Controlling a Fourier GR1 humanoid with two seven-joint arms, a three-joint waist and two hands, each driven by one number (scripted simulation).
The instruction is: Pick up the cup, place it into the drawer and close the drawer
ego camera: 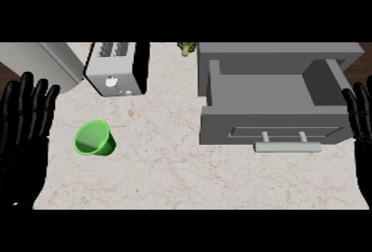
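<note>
A green cup (94,139) stands upright on the marble counter (189,177), left of centre. A grey drawer (272,101) is pulled open at the right, its inside bare, with a pale handle (287,146) on its front. My left hand (25,118) rests open at the left edge, fingers up, a short way left of the cup and not touching it. Only straight fingers of my right hand (359,113) show at the right edge, beside the drawer's right wall. Neither hand holds anything.
A silver toaster (116,69) stands at the back, behind the cup. A grey box (44,64) sits in the back left corner. A small green item (187,48) lies at the back beside the drawer cabinet.
</note>
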